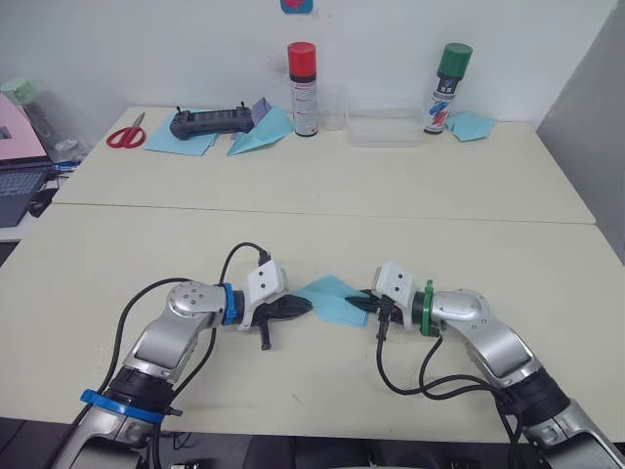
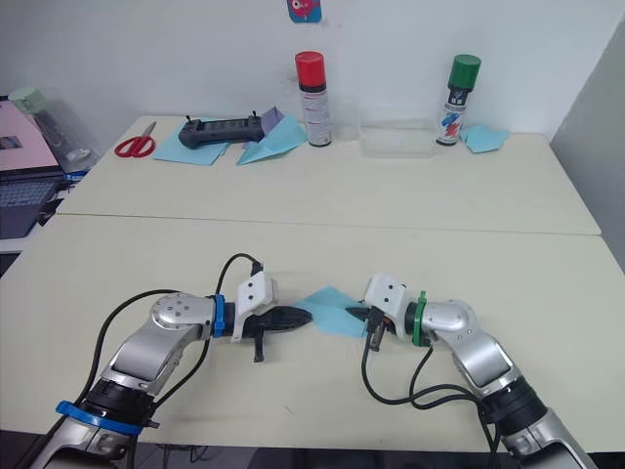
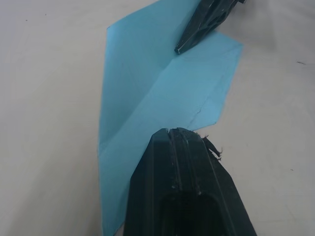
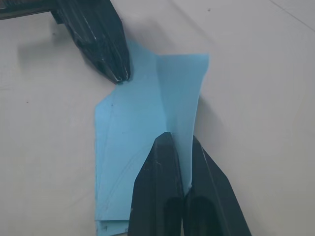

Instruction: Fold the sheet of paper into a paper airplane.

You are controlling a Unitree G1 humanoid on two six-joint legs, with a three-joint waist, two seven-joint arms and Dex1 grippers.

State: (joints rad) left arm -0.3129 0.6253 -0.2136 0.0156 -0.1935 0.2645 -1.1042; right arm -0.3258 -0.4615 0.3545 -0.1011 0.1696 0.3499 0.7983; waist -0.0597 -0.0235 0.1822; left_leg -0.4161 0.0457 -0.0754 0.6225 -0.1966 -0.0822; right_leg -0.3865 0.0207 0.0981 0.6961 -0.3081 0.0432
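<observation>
Left eye view: you see the sheet of paper point(image 1: 333, 298) lying creased on the near desk point(image 1: 322, 244), between both arms.
Right gripper point(image 4: 179, 160): jaws pinch a raised paper flap.
Left gripper point(image 3: 184, 135): jaws closed, tip pressing the paper's left end.

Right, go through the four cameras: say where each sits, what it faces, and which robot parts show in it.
Left eye: on the head, looking down over the table; both arms, the left gripper and the right gripper meet at the sheet of paper.
Right eye: beside it, same scene.
Left wrist: looks along its shut fingers pressing the paper; the right gripper's tip shows beyond.
Right wrist: looks along its fingers, pinching a raised flap.
Shared: the blue paper and both grippers.
</observation>
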